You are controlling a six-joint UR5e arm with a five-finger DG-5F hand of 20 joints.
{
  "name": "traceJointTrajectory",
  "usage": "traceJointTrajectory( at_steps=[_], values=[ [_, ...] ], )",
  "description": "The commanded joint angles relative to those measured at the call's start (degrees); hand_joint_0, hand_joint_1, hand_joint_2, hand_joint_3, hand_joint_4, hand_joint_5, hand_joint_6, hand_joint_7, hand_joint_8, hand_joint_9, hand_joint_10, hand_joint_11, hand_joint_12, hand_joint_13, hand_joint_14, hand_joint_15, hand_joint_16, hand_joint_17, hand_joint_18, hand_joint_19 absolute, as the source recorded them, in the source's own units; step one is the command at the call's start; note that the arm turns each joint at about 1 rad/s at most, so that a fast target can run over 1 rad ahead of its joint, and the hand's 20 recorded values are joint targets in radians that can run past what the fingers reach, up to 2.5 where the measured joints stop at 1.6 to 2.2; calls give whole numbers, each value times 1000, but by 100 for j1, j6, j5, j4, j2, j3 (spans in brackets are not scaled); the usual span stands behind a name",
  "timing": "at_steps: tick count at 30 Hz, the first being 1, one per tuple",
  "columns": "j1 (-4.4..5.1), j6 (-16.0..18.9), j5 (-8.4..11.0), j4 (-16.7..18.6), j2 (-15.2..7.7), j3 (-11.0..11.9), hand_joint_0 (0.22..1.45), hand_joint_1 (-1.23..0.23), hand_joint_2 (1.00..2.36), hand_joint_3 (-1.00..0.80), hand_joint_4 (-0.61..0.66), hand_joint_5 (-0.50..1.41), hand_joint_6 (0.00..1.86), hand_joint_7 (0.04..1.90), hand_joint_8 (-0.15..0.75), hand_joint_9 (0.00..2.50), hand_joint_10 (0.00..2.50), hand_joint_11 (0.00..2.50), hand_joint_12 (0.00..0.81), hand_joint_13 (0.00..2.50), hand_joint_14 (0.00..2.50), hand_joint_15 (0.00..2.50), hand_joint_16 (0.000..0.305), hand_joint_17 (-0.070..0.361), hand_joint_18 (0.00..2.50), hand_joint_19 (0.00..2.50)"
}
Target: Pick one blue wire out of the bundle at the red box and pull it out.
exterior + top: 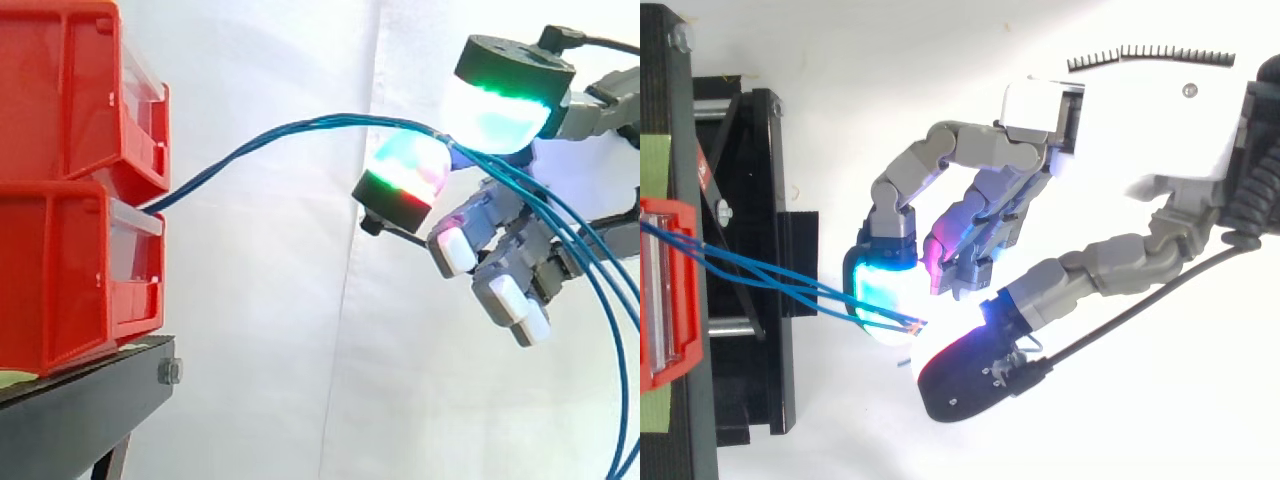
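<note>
Hand (pixel 1125 130) | glowing pads (pixel 495 110) pinch blue wires (pixel 300 126) (several strands together) | wires arc across to stacked red bins (pixel 60 200)

No text, label, number or sign can be read anywhere. The stacked red plastic bins (pixel 60 250) carry nothing legible, and neither does the black metal stand (pixel 80 405) beneath the bins.

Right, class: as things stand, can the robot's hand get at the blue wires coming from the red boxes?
Likely yes: the hand pinches the blue wires between its glowing pads, in open air clear of the red boxes, with nothing in the way.
</note>
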Motion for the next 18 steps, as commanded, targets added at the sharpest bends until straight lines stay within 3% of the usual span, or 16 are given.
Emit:
traceJointTrajectory(
  at_steps=[1,7,10,18],
  values=[
    [0,0,0,0,-5,0,549,-890,1000,-500,-176,-261,926,774,196,918,12,589,330,983,19,549,36,82,945,512],
    [0,0,-9,0,-5,0,514,-728,1000,-500,-121,-248,924,779,230,977,9,612,342,986,20,559,37,84,921,551],
    [0,0,-9,0,-5,0,561,-650,1000,-500,-133,-239,918,815,236,1007,13,629,334,978,19,568,35,79,888,586],
    [0,0,0,0,-5,0,668,-739,1009,-397,-161,-227,923,854,241,1074,14,656,345,1012,22,581,35,79,899,589]
  ],
)
